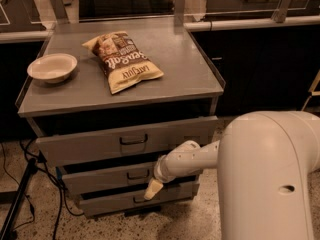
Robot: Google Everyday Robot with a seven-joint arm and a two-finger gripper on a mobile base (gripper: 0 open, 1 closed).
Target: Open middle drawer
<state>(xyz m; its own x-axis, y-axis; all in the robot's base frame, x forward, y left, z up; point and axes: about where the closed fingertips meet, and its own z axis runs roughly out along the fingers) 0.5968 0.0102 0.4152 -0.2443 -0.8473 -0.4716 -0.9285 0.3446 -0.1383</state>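
Note:
The middle drawer [107, 178] is the second of three grey fronts on the metal cabinet, with a small dark bar handle [138, 174] at its centre. It stands slightly out from the cabinet. My gripper [153, 188] hangs from the white arm just right of and below that handle, its pale tip in front of the gap between the middle and lowest fronts. The top drawer [125, 141] with its larger handle sits above, also slightly out. The lowest front [112, 201] is below.
On the cabinet top [190, 79] lie a chip bag [124, 60] and a white bowl [52, 67]. My large white arm housing [272, 179] fills the lower right. Cables and a dark pole [17, 199] are on the floor at left. A dark counter runs behind.

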